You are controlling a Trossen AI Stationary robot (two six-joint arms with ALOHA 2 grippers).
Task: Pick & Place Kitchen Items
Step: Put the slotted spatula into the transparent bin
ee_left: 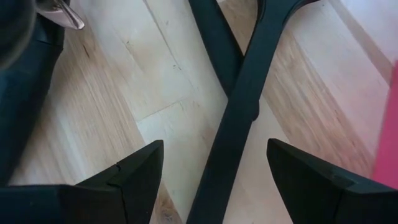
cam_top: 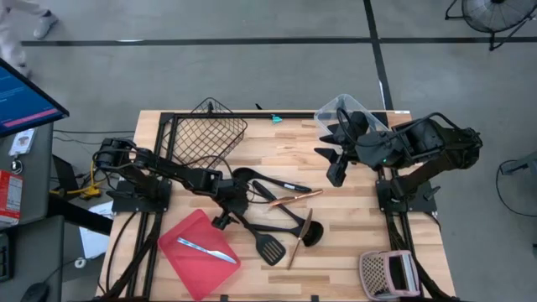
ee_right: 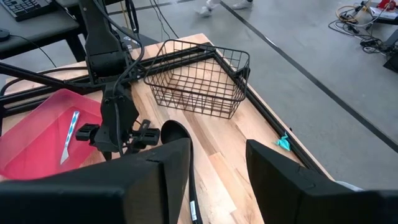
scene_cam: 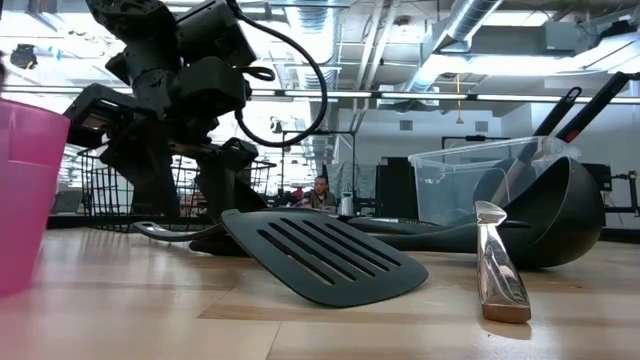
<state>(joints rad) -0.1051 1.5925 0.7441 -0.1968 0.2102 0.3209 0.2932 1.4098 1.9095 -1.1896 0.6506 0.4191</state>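
Several black plastic utensils lie in a loose heap at the table's middle: a slotted turner (cam_top: 270,249), a ladle (cam_top: 311,232) and a spoon (cam_top: 247,176), with slim copper-coloured cutlery (cam_top: 296,198) among them. A silver knife (cam_top: 206,249) lies in the red tray (cam_top: 186,258). My left gripper (cam_top: 226,216) is open and low over the heap. Its fingers (ee_left: 138,178) stand on either side of a black handle (ee_left: 239,118) that crosses another black handle (ee_left: 214,31), with a gap on both sides. My right gripper (cam_top: 336,174) is open and empty, raised above the table's far right part.
A black wire basket (cam_top: 206,131) stands at the far left. A clear plastic tub (cam_top: 356,110) sits at the far right, under my right arm. A pinkish holder (cam_top: 388,273) is at the near right corner. Bare wood lies between the heap and the right edge.
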